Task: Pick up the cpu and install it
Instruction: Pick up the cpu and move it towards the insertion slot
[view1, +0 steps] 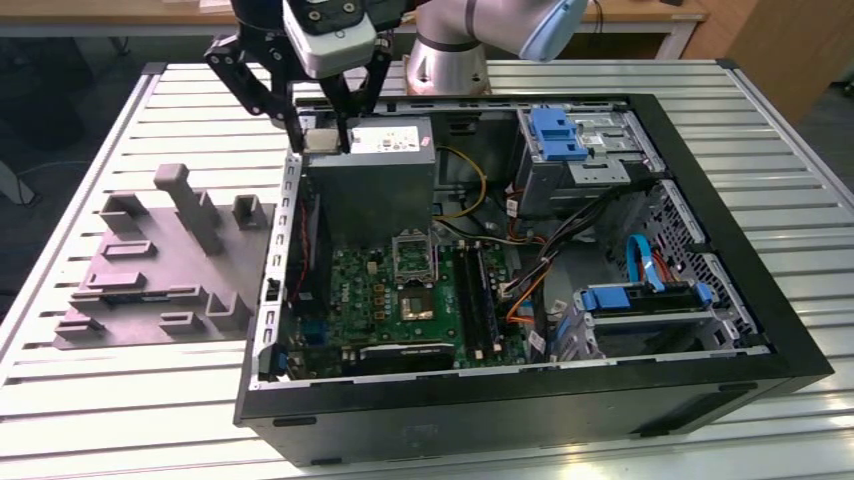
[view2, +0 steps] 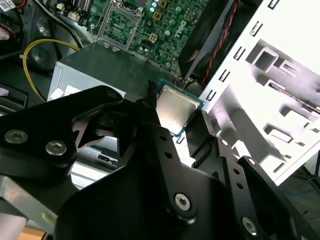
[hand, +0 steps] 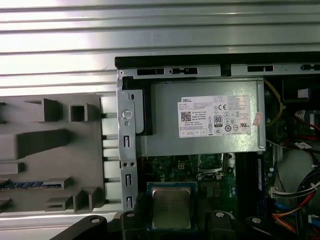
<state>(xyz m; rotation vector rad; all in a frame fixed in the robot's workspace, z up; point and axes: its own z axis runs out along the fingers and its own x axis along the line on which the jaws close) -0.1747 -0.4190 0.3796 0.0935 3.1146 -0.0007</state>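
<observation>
My gripper (view1: 319, 138) is shut on the cpu (view1: 318, 141), a small flat square chip with a pale silver top. It hangs above the far corner of the open computer case, on the exterior view's left, over the edge of the grey power-supply box (view1: 376, 185). In both wrist views the cpu (view2: 175, 107) (hand: 171, 208) sits between the black fingers (view2: 150, 107) (hand: 129, 221), gripped by two opposite edges. The black socket frame (view1: 411, 251) lies open on the green motherboard (view1: 387, 300), nearer the camera than the power supply.
A grey moulded fixture (view1: 154, 265) with slots and posts lies on the slatted table at the exterior view's left of the case. Inside the case are memory sticks (view1: 478, 290), loose cables (view1: 534, 270) and blue-tabbed drive bays (view1: 567, 135). The case's black walls (view1: 534, 400) stand around the board.
</observation>
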